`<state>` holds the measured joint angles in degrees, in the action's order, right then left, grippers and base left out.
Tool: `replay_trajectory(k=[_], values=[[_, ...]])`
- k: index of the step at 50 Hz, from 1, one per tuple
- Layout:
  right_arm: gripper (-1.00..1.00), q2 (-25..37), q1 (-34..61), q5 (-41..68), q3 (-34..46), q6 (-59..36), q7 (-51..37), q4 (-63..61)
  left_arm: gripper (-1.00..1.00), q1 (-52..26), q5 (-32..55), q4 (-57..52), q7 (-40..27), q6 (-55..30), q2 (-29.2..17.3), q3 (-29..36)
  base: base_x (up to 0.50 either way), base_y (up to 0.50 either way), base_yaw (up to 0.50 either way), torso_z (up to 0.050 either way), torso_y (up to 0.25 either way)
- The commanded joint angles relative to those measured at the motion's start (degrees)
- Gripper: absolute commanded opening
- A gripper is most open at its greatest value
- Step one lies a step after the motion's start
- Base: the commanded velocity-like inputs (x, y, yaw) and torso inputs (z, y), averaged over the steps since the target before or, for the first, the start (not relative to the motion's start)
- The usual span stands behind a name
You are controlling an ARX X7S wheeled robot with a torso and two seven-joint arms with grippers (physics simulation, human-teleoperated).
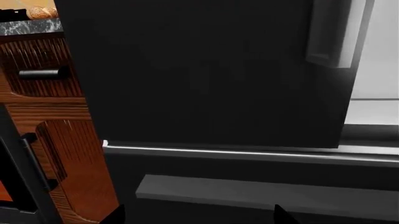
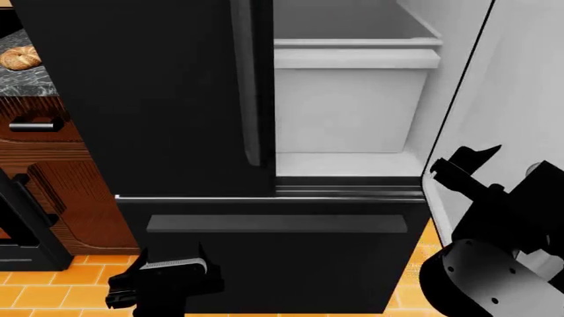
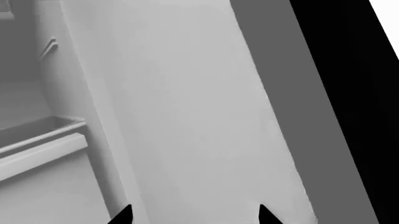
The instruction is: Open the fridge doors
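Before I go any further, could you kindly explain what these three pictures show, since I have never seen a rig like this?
These are simulator renders from a wheeled robot with two arms, each ending in a claw. One picture comes from a camera on its head, looking forward and down; the other two come from cameras near each claw.

In the head view, the left fridge door is shut, its grey bar handle upright along its edge. The right fridge door is swung open, showing a white bin inside. Below is a wide black drawer front.

The left claw hovers low in front of that drawer, holding nothing. The right claw is by the open door's edge; its camera faces the door's white inner face.

At the far left, a croissant rests on a marble counter.
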<state>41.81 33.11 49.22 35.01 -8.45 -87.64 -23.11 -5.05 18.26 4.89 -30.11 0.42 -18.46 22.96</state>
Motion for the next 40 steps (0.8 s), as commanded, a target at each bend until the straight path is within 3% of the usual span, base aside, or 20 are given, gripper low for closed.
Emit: replay_trajectory(k=[1,40], values=[[1.00,1.74,-2.06,-0.08,-4.39,-1.37,-0.38,0.01,1.00,0.03,0.04,-0.40,-0.25,-0.28,-0.16,0.16,0.00,0.00,0.00,0.000,0.000],[1.00,0.74,-3.59,-1.79,-9.48,-4.69,1.23,1.13,1.00,-0.47,0.16,0.91,-0.24,0.48,-0.14,0.55,0.00,0.00,0.00,0.000,0.000]])
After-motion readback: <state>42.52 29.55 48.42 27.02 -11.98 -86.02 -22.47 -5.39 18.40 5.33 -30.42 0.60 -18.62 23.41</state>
